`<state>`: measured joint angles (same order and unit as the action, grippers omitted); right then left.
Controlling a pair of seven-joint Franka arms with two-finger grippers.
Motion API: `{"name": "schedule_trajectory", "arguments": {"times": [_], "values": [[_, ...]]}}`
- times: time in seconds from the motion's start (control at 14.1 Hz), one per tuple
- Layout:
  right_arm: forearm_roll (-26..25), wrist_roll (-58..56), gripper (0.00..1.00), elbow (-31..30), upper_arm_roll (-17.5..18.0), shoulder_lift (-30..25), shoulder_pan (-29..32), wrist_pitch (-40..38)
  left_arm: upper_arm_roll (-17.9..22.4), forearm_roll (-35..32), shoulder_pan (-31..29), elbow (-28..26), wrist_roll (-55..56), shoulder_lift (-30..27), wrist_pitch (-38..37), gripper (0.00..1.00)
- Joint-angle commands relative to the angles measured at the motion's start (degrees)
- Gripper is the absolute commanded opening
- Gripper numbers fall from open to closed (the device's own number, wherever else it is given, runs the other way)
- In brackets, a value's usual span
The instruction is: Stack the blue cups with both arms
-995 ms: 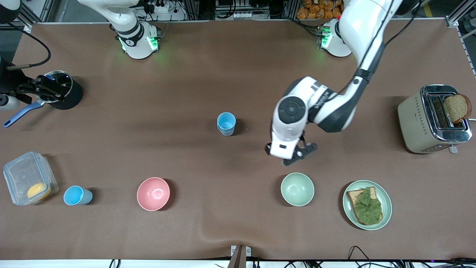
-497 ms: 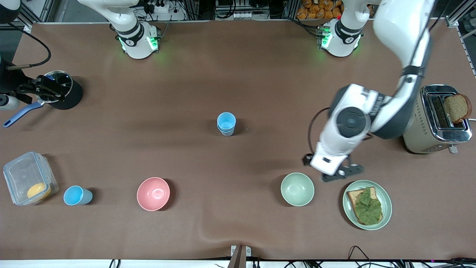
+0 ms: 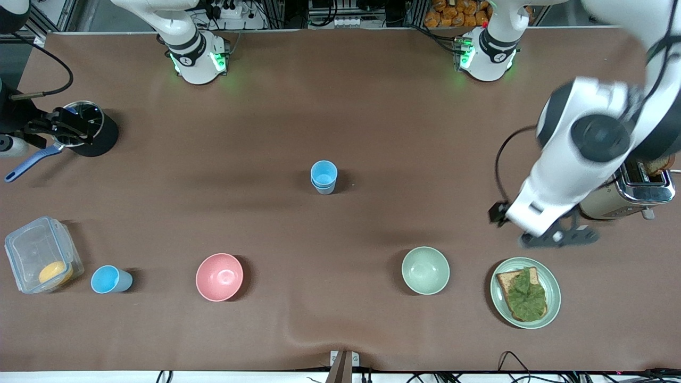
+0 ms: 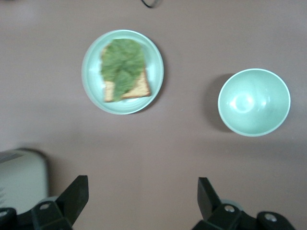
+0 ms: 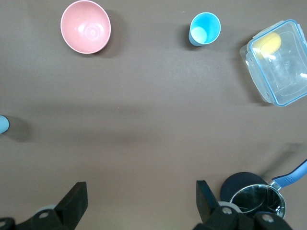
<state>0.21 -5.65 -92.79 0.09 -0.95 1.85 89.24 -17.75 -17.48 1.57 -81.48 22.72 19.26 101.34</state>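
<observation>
Two blue cups [image 3: 324, 177] stand nested in one stack at the middle of the table; only their edge [image 5: 2, 123] shows in the right wrist view. A single blue cup [image 3: 110, 280] [image 5: 205, 28] stands upright near the right arm's end, between a clear food box and the pink bowl. My left gripper [image 3: 558, 238] [image 4: 142, 191] hangs open and empty over bare table between the toaster and the plate. Open and empty too, my right gripper [image 3: 68, 129] [image 5: 141, 196] waits above the saucepan at the right arm's end.
A pink bowl [image 3: 219, 276] [image 5: 85, 26] and a pale green bowl [image 3: 425, 270] [image 4: 254, 101] sit nearer the front camera than the stack. There is a plate [image 3: 553, 298] [image 4: 91, 72] with toast and lettuce, a toaster [image 3: 646, 191], a clear box [image 3: 42, 254] [image 5: 278, 62] and a saucepan [image 3: 98, 139] [image 5: 254, 199].
My left arm has swung away from the stacked cups toward its own end of the table, and is still moving by the toaster. Its gripper stayed open. The right arm has not moved.
</observation>
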Motion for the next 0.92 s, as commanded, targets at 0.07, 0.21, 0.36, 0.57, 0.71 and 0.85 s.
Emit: {"name": "schedule_trajectory", "arguments": {"times": [0.07,0.21,0.36,0.57,0.71,0.85], "values": [[0.94,-0.07,1.0,-0.38,-0.09,-0.54,0.0,-0.21,5.16,6.02,0.01,-4.91,-9.06,-11.59,-5.18,1.0],[0.94,-0.07,1.0,-0.38,-0.09,-0.54,0.0,-0.21,10.87,12.62,0.54,-5.36,-14.51,-15.37,-7.28,1.0],[0.94,-0.07,1.0,-0.38,-0.09,-0.54,0.0,-0.21,16.93,14.84,1.85,-3.96,-20.4,-15.83,-12.19,1.0],[0.94,-0.07,1.0,-0.38,-0.09,-0.54,0.0,-0.21,19.25,14.59,2.92,2.09,-20.0,-16.01,-20.98,1.0],[1.02,-0.07,1.0,-0.38,-0.09,-0.54,0.0,-0.21,19.51,14.76,2.92,2.64,-19.82,-15.92,-21.89,1.0],[1.02,0.11,1.0,-0.38,0.0,-0.54,0.0,-0.21,19.16,15.2,2.92,2.56,-16.24,-15.48,-21.71,1.0]]}}
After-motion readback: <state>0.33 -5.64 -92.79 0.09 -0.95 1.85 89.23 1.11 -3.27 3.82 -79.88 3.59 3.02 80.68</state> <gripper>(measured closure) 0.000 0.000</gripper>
